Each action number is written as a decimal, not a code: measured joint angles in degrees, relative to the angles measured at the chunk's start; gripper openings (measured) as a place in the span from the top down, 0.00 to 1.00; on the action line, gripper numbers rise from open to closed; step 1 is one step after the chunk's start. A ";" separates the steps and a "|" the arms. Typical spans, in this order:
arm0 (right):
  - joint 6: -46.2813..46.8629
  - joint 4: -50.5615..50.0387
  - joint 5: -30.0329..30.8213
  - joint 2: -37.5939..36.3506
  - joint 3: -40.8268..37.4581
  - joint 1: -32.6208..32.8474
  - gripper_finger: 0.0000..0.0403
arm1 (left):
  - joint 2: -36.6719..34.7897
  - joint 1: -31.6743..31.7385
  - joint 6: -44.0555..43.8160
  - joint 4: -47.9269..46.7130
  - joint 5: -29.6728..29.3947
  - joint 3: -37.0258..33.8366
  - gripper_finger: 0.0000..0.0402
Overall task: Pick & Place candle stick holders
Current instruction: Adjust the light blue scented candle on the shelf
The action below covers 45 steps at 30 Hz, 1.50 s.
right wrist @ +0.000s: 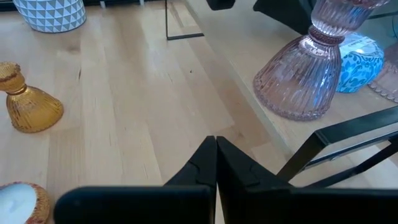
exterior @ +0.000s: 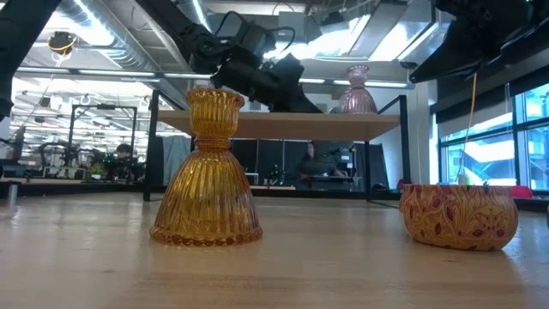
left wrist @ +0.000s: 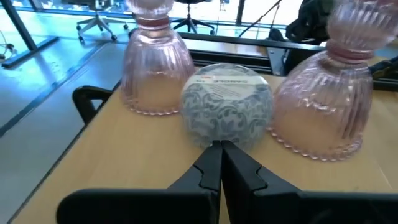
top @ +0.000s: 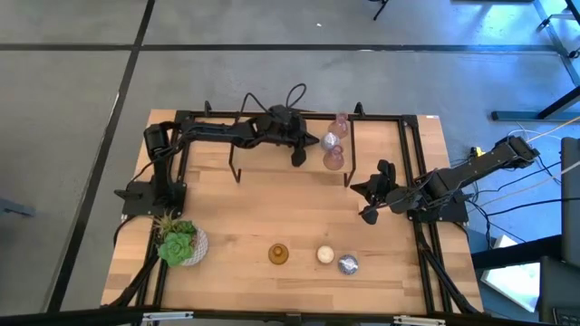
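Facing left gripper [left wrist: 221,163]: patterned holder [left wrist: 227,104].

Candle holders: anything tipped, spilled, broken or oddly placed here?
Nothing stands out. Two pink holders and a patterned round one stand upright on the raised shelf; the amber holder stands upright on the table.

Green succulent [top: 177,241] in white pot [top: 194,252] at wooden table's [top: 272,204] front-left corner.

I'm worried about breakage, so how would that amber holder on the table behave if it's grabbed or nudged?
The amber holder looks like ribbed glass, so probably rigid, fragile and somewhat slippery. Its flared base is wider than its neck, so a low push would likely slide it, while a push near the top might tip it.
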 joint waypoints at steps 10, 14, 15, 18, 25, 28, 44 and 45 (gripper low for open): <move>-0.67 0.81 -0.02 0.00 0.00 -0.04 0.99 | 0.00 0.84 0.04 0.93 0.49 0.00 1.00; -0.68 0.94 -0.02 0.00 0.00 -0.04 0.99 | 0.00 0.78 0.08 0.09 0.76 0.84 1.00; -0.68 0.96 -0.02 0.00 0.00 -0.04 0.99 | 0.05 0.80 0.06 0.11 0.82 1.00 1.00; -0.68 1.00 -0.02 0.00 0.00 -0.02 0.99 | 0.55 0.61 0.06 -0.12 1.38 1.46 1.00; -0.80 0.98 -0.03 0.00 0.00 -0.02 0.99 | 0.55 0.21 0.06 0.42 1.72 1.53 1.00; -1.09 1.05 -0.08 0.00 0.00 -0.02 0.99 | 0.55 0.14 0.06 0.49 1.72 1.53 1.00; -1.09 1.25 -0.13 0.00 0.00 -0.02 0.99 | 0.55 0.56 0.06 0.73 1.50 1.53 1.00; -1.09 1.25 -0.13 0.00 0.00 -0.02 0.99 | 0.55 0.66 0.06 0.73 1.46 1.53 1.00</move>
